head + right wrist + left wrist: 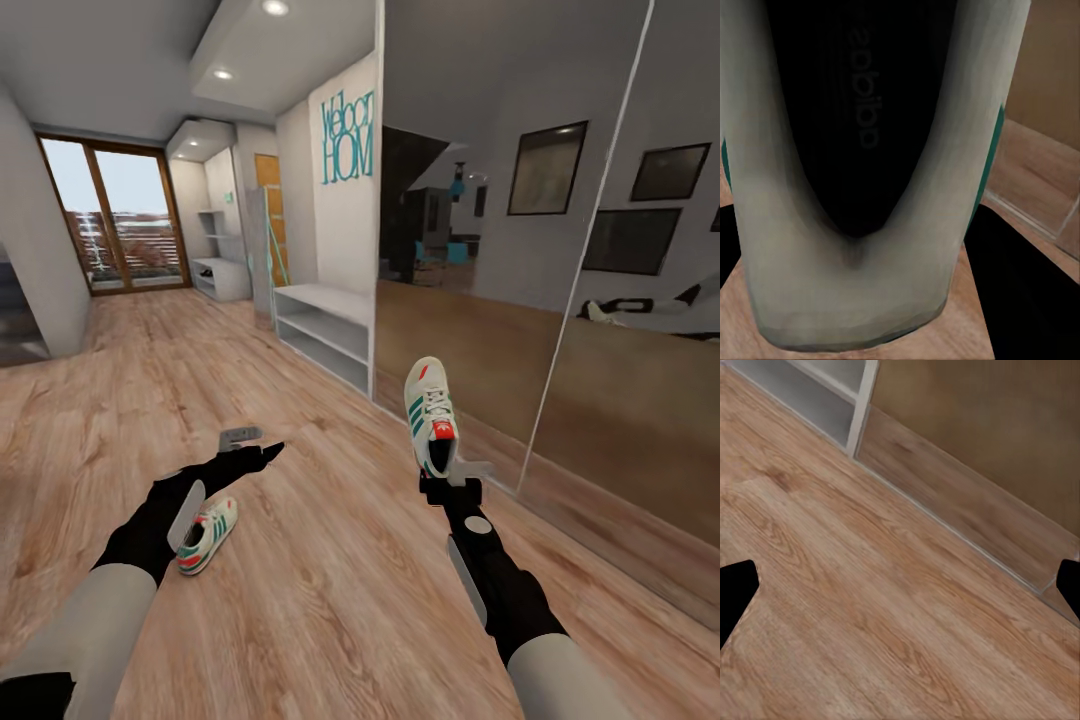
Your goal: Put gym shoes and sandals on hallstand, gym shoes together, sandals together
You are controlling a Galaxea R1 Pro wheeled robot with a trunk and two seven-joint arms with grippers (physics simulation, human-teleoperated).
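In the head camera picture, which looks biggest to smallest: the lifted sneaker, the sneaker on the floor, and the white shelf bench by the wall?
1. White shelf bench, despite being farther off.
2. Lifted sneaker, in the right hand.
3. Sneaker on the floor, partly hidden by the left arm; nearness skews all of this.

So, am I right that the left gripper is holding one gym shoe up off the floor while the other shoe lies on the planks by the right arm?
Not quite: the sides are swapped. In the head view the right gripper holds the raised gym shoe, and the other gym shoe lies on the corridor floor by the left arm, whose left gripper is empty.
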